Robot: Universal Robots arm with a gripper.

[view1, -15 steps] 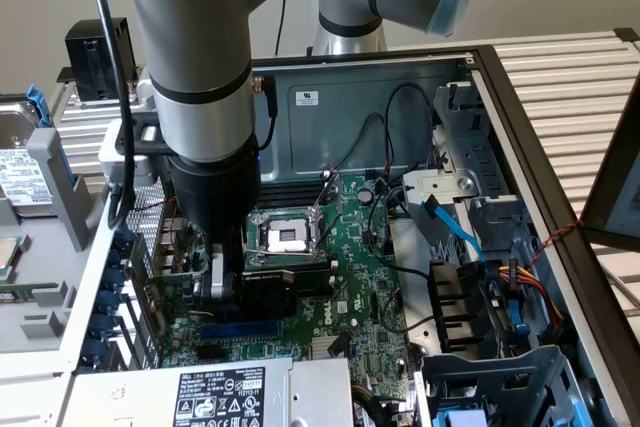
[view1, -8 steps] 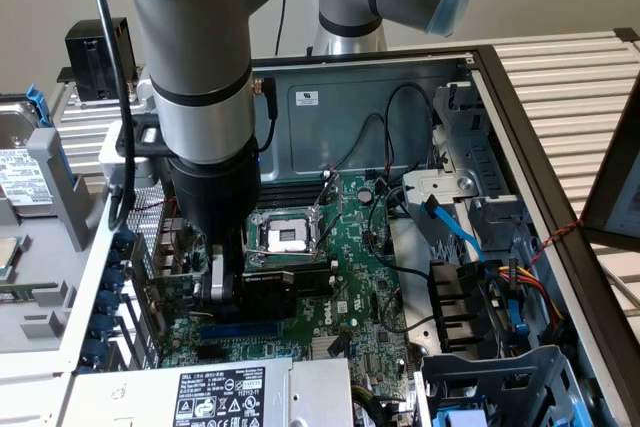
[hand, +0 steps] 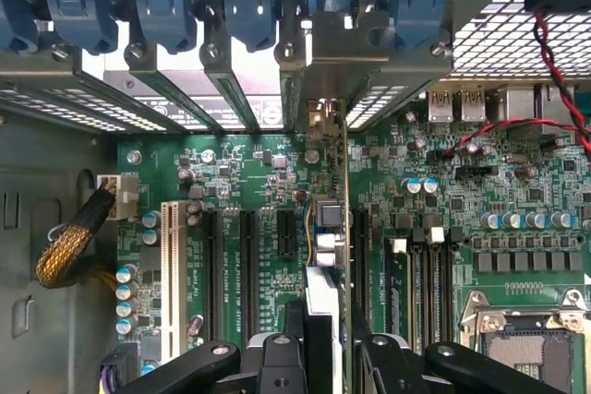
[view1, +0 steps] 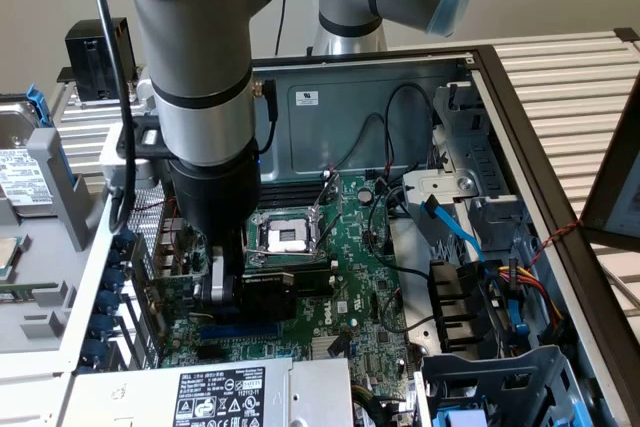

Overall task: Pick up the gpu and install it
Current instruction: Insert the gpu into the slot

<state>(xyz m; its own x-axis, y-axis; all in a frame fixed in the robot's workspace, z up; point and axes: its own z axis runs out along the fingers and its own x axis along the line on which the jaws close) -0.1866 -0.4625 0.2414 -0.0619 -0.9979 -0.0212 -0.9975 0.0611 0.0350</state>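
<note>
Now the jaws grip the gpu, standing on edge over the motherboard, possibly seated, hard to tell.

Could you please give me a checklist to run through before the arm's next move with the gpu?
1. Grip: gripper shut on gpu: ok.
2. Pose: gpu stands edge-on over the motherboard: ok.
3. Bracket sits at the rear slot row: ok.
4. Gpu fully seated in its slot: cannot tell.
5. Braided cable and red-black wire apart from the gpu: ok.
</note>
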